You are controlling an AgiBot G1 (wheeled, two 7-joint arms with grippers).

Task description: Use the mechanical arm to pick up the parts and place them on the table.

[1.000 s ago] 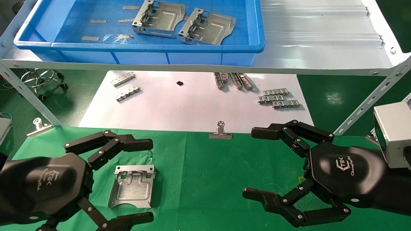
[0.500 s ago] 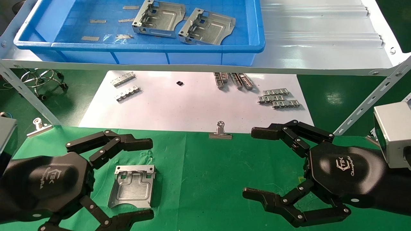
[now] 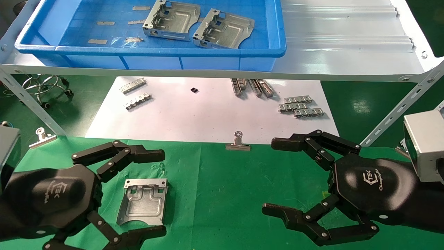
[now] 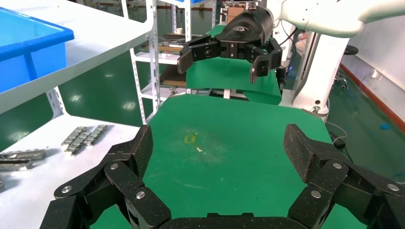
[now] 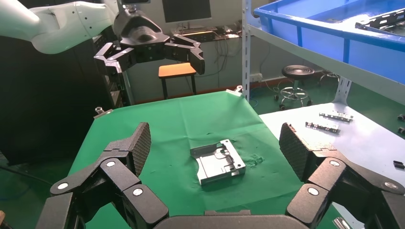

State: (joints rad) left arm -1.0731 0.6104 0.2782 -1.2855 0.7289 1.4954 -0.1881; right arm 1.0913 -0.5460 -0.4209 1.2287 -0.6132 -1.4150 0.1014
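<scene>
One silver part (image 3: 144, 202) lies flat on the green table (image 3: 225, 194), free of both hands; it also shows in the right wrist view (image 5: 218, 162). My left gripper (image 3: 160, 193) is open and empty, its fingers spread to either side of that part and above it. My right gripper (image 3: 271, 176) is open and empty over bare cloth at the right. Two more parts (image 3: 172, 19) (image 3: 223, 28) lie in the blue bin. The left wrist view shows my left gripper (image 4: 219, 148) over cloth with a yellow mark (image 4: 190, 139).
The blue bin (image 3: 149, 52) stands on a silvery ribbed shelf (image 3: 347, 41) at the back. Below it a white paper sheet (image 3: 208, 114) carries small ridged strips (image 3: 301, 107). Binder clips (image 3: 238, 143) (image 3: 42, 137) hold the cloth's far edge.
My left hand has stayed in place, still open. The part on the cloth and my right hand have not moved.
</scene>
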